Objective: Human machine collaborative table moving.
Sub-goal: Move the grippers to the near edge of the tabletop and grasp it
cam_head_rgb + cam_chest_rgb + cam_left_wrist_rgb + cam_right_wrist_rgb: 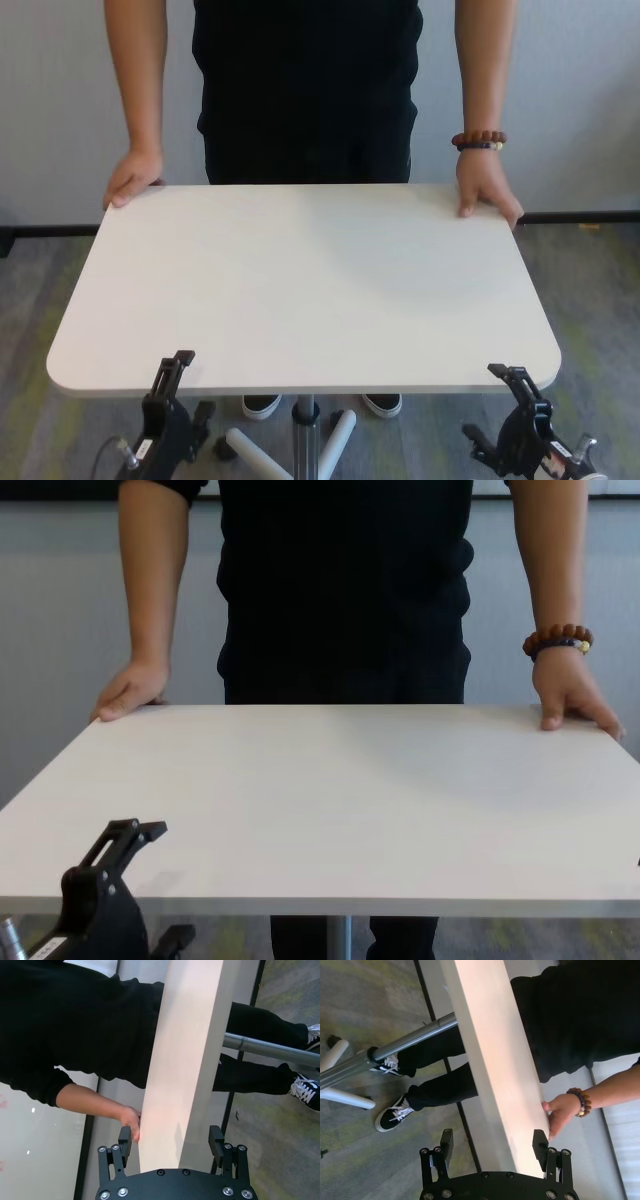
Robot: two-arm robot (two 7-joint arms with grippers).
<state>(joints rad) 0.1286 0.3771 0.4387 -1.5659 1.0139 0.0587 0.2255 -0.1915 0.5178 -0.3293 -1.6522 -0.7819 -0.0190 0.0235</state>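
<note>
The table (300, 280) has an off-white top on a grey pole (305, 420). The human (305, 90), in black, stands at the far side with a hand on each far corner (130, 178) (485, 190); a beaded bracelet (478, 140) is on one wrist. My left gripper (172, 375) is at the near edge on the left. In the left wrist view it (170, 1135) is open, one finger above and one below the tabletop (180, 1060). My right gripper (515, 385) is at the near right corner, open astride the edge (493, 1140) in the same way.
White base legs (335, 440) spread from the pole under the table. The human's black-and-white shoes (262, 405) stand just behind the base. The floor is grey-green carpet (590, 290). A pale wall with a black baseboard (580, 216) runs behind the human.
</note>
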